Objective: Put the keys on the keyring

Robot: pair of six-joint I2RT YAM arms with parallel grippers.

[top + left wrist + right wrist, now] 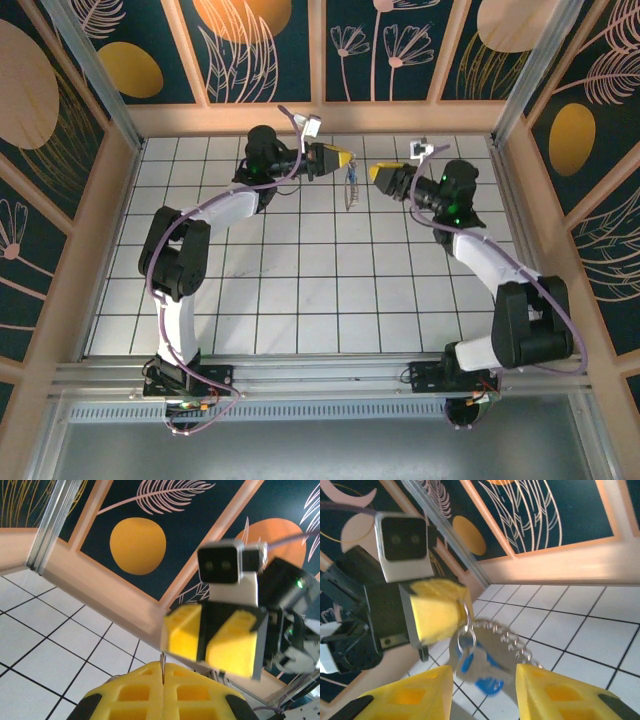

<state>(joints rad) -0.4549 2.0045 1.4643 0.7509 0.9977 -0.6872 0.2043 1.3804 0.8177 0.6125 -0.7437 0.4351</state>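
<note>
Left gripper jaws pinch the keyring; blurred keys hang at 6 o'clock; right gripper jaws stand open.

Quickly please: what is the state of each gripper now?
Left gripper: closed, holding the keyring, keys hanging from it.
Right gripper: open, holding nothing.

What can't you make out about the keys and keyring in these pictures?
Top view: the hanging keys are too small for detail.
Left wrist view: the left gripper hides all but a sliver of the metal loop it pinches.
Right wrist view: keys and keyring are blurred, though visibly joined.
</note>
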